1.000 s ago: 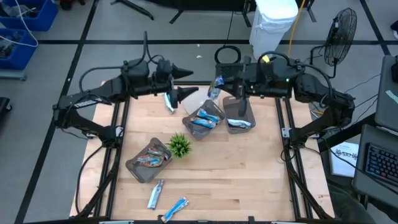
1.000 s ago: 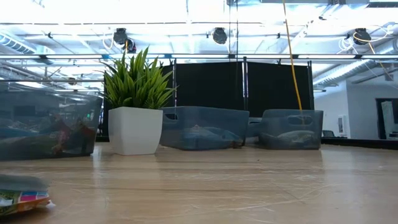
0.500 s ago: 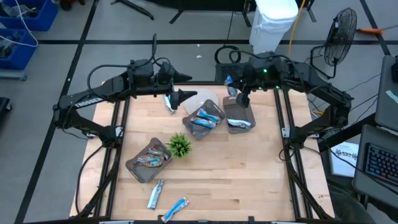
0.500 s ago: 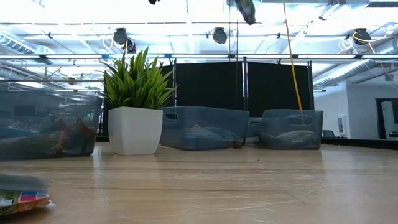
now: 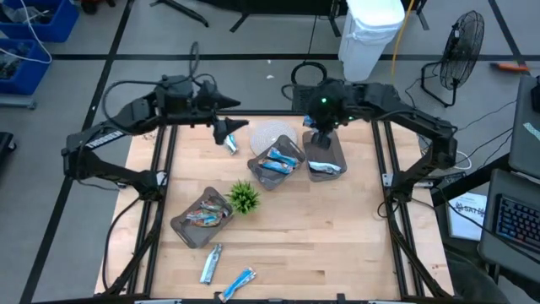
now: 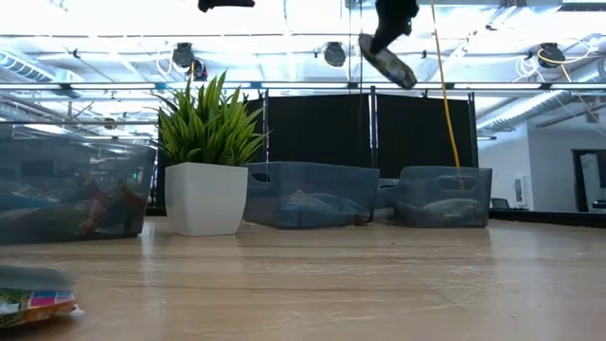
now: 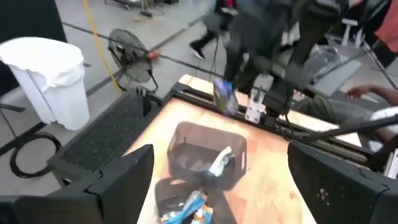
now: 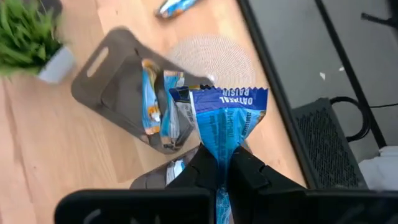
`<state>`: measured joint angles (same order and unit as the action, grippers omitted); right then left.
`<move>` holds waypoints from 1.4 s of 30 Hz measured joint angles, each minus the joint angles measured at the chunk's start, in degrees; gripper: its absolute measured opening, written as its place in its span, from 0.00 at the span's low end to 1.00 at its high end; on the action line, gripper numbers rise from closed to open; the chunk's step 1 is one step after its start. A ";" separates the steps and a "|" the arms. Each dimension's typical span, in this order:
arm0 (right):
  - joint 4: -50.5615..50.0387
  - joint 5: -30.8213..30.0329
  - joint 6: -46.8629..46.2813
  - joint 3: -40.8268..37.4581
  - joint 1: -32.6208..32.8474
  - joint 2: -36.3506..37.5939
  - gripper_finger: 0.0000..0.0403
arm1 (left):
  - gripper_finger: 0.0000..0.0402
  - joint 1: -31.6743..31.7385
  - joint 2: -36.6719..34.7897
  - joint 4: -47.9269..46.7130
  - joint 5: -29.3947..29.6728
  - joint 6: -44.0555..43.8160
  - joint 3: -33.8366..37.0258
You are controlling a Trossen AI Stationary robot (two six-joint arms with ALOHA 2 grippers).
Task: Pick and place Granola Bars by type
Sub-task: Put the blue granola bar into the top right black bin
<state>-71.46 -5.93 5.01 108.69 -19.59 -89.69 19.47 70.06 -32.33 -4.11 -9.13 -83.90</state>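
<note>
My right gripper hangs above the far right grey tray, shut on a blue-and-silver granola bar. The low view shows that bar high over the table. My left gripper stands open and empty at the far left, near a loose bar lying flat on the wood. More bars lie in the middle tray, the right tray and the near left tray. Two bars lie flat by the near edge. My right gripper pinches the bar between its two fingers at one end. The fingers slant down from the far side, and the rest of the packet sticks out beyond the fingertips. The bar is lifted clear and tilted, above the right tray.
A small green plant in a white pot stands between the near left tray and the middle tray. A pale round mat lies at the far edge. Bare wood spreads across the near right of the table.
My right gripper has come down and tipped steeply downward, carrying the bar toward the right tray; the bar has come into the low view from above. My left gripper has drawn back a little toward the table's left edge, staying open.
</note>
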 joint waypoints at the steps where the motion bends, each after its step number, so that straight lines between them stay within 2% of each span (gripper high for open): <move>1: 0.21 0.00 0.19 -1.12 0.00 -0.05 0.01 | 0.91 0.25 -0.70 -0.15 -0.01 0.04 0.01; 7: 2.84 0.04 -0.92 -11.54 -0.26 0.04 0.01 | 0.91 1.13 -4.01 -2.34 0.06 1.51 0.21; 12: 8.97 0.05 -0.66 -21.51 -0.24 0.17 0.01 | 0.90 1.15 -6.59 -1.46 0.11 2.45 2.63; 18: 17.31 0.04 -0.31 -31.87 -0.24 0.15 0.01 | 0.91 1.15 -10.26 2.66 0.08 2.39 9.93; 27: 28.27 0.00 3.20 -44.81 -0.62 0.15 0.01 | 0.89 0.57 -15.07 12.69 -0.46 -3.59 21.02; 35: 29.70 0.04 3.66 -48.66 -0.68 0.13 0.01 | 0.89 -1.97 -16.20 14.41 -0.53 -4.60 22.96; 42: 30.12 -0.29 1.81 -48.66 -1.25 0.13 0.16 | 0.89 -3.29 -16.21 14.57 -0.47 -6.60 23.00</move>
<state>-41.34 -6.22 6.82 60.03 -20.85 -89.56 16.18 53.84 -17.76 -4.58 -15.73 -60.90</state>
